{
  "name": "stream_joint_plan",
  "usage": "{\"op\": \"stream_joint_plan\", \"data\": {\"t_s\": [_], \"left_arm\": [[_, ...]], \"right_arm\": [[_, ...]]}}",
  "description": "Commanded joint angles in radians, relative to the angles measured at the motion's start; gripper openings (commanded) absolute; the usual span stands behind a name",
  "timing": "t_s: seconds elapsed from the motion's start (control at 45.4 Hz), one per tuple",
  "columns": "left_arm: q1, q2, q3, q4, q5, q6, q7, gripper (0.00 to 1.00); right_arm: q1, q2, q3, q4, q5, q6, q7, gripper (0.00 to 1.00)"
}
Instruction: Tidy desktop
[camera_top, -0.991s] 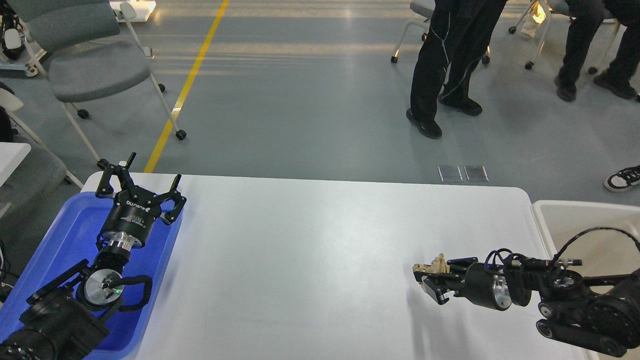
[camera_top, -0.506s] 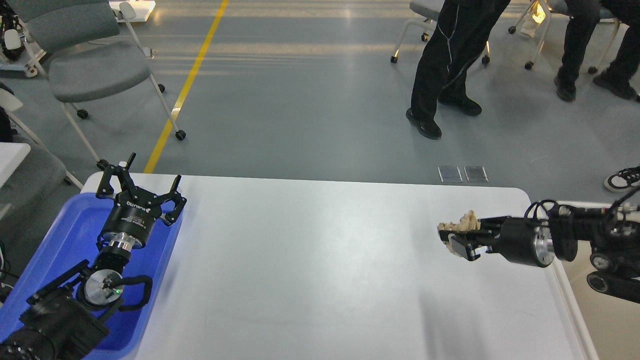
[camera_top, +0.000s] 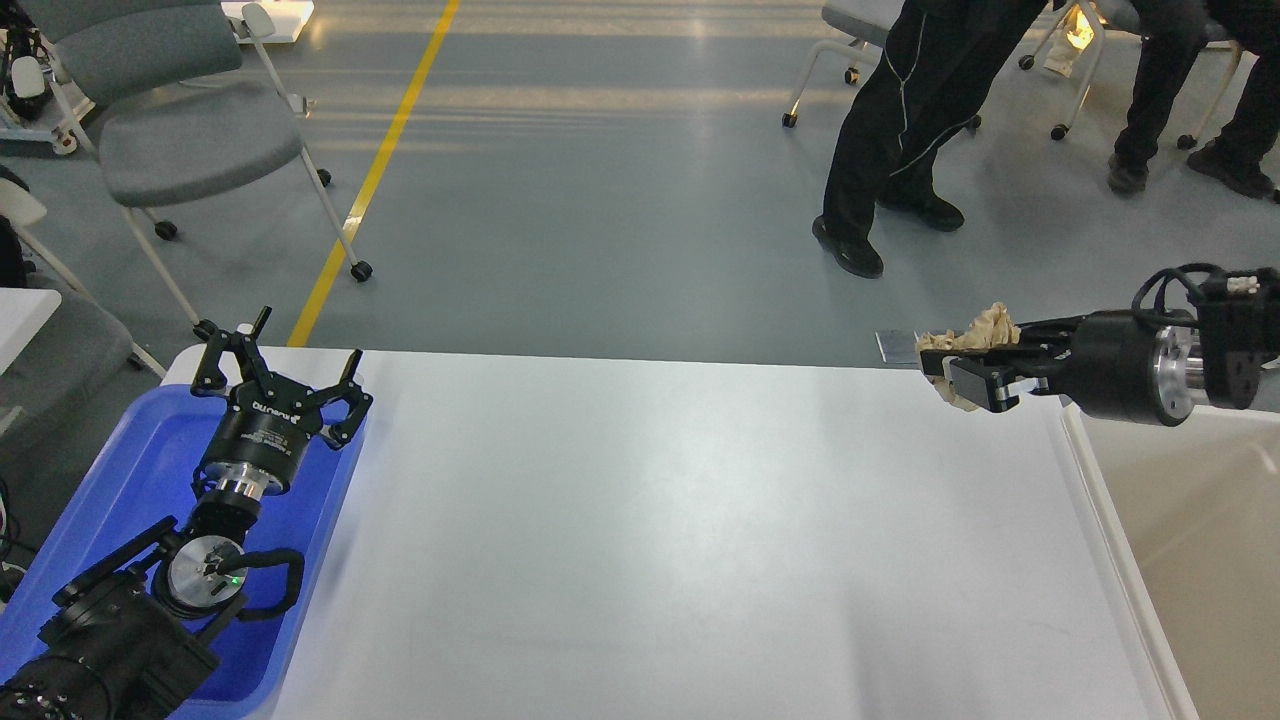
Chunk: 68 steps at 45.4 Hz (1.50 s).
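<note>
The white desktop (camera_top: 680, 530) fills the middle of the head view. My right gripper (camera_top: 962, 368) is shut on a crumpled beige paper wad (camera_top: 980, 330) and holds it high above the table's far right corner, its fingers pointing left. My left gripper (camera_top: 280, 360) is open and empty, fingers spread, over the far end of the blue tray (camera_top: 130, 470) at the table's left.
A cream-beige bin (camera_top: 1200, 540) stands right of the table, under my right arm. Grey chairs (camera_top: 190, 140) stand on the floor at the far left. People in black (camera_top: 900, 120) stand beyond the table's far edge.
My right gripper has risen and swung right and away with the paper wad, from low over the table's right side to high above its far right corner. The left arm has not moved.
</note>
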Motion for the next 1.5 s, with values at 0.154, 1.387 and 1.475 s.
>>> {"op": "stream_joint_plan", "data": {"t_s": [0.154, 1.387, 1.475], "left_arm": [[0.0, 0.0, 0.0, 0.0, 0.0, 0.0, 0.0, 1.0], [0.0, 0.0, 0.0, 0.0, -0.002, 0.002, 0.0, 1.0], [0.0, 0.0, 0.0, 0.0, 0.0, 0.002, 0.0, 1.0]], "right_arm": [[0.053, -0.054, -0.012, 0.021, 0.015, 0.039, 0.002, 0.0], [-0.667, -0.042, 0.062, -0.525, 0.73, -0.263, 0.032, 0.0], [-0.702, 0.014, 0.062, -0.602, 0.794, -0.263, 0.032, 0.0]]}}
